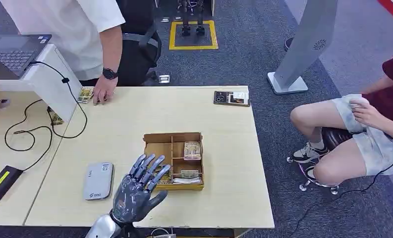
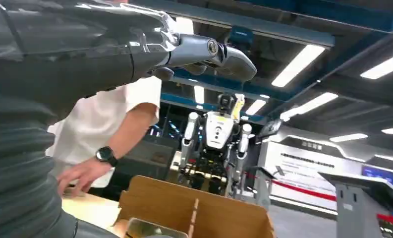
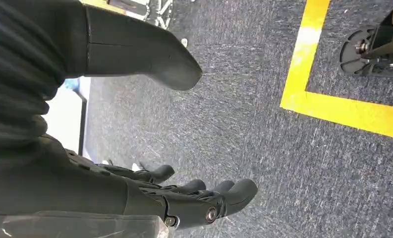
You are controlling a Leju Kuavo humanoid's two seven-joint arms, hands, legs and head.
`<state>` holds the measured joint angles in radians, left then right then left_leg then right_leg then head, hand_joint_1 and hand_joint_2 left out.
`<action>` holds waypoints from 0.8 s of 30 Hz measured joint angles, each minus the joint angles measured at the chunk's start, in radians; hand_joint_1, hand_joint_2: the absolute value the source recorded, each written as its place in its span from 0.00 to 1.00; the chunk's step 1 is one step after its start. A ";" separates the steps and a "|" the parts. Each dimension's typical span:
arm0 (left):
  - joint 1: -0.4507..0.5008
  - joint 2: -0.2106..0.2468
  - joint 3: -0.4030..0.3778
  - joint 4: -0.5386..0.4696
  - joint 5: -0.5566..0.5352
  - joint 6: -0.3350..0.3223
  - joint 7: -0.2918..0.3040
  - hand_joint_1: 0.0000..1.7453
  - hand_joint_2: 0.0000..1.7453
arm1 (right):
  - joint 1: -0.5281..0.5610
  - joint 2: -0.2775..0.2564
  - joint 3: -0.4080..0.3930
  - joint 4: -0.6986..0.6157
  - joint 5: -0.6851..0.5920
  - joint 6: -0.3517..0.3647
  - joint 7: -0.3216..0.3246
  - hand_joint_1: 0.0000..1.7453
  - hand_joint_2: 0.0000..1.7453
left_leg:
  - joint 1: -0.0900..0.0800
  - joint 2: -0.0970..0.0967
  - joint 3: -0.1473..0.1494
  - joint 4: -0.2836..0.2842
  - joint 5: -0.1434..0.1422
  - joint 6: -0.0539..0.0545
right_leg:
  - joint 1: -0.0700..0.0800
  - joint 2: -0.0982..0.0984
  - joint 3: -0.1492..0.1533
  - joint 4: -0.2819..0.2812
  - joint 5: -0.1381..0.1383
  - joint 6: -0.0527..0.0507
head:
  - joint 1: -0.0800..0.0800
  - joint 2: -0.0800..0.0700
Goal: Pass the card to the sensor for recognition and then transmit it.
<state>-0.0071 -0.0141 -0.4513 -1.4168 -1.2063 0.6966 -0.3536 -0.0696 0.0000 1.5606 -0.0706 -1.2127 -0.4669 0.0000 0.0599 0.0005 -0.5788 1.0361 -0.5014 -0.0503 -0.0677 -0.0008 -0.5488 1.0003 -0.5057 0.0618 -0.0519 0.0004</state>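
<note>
Head view showed our left hand (image 1: 137, 191) raised above the near part of the table (image 1: 120, 124), fingers spread and holding nothing. Just ahead of its fingertips stood the wooden box (image 1: 173, 159) with compartments; cards (image 1: 192, 150) lay in the compartments on the far side from the hand. The grey sensor (image 1: 98, 180) lay just beside the hand, on its outer side. We judged that the step was the empty hand's return to its raised rest pose. The next move called for keeping the hand open and raised beside the box, taking no card. Our right hand (image 3: 199, 198) hung over the carpet, fingers loosely apart, empty
</note>
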 joint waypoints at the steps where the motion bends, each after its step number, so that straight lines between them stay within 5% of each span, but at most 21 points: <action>1: -0.003 0.000 -0.005 0.006 -0.004 0.000 0.007 0.00 1.00 | 0.000 -0.001 0.000 -0.001 0.000 0.000 0.000 0.00 1.00 | 0.000 0.000 0.000 0.000 0.000 0.000 | 0.000 0.000 0.000 0.000 0.000 0.000 | 0.000 0.000; 10: -0.023 0.005 -0.024 0.037 -0.019 0.000 0.032 0.00 1.00 | 0.000 -0.004 0.000 -0.005 0.003 0.000 0.000 0.00 1.00 | 0.000 0.000 0.000 0.000 0.000 0.000 | 0.000 0.000 0.000 0.000 0.000 0.000 | 0.000 0.000; 24: -0.130 0.007 -0.108 0.161 -0.129 -0.016 0.409 0.00 1.00 | -0.001 -0.004 0.000 -0.010 0.021 0.000 0.021 0.00 1.00 | 0.000 0.000 0.000 0.000 0.000 0.000 | 0.000 0.000 0.000 0.000 0.000 0.000 | 0.000 0.000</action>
<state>-0.1366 -0.0072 -0.5596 -1.2562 -1.3351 0.6803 0.0552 -0.0704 -0.0042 1.5606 -0.0809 -1.1917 -0.4669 0.0210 0.0599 0.0004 -0.5788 1.0362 -0.5013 -0.0503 -0.0676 -0.0008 -0.5488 1.0003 -0.5056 0.0619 -0.0523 0.0004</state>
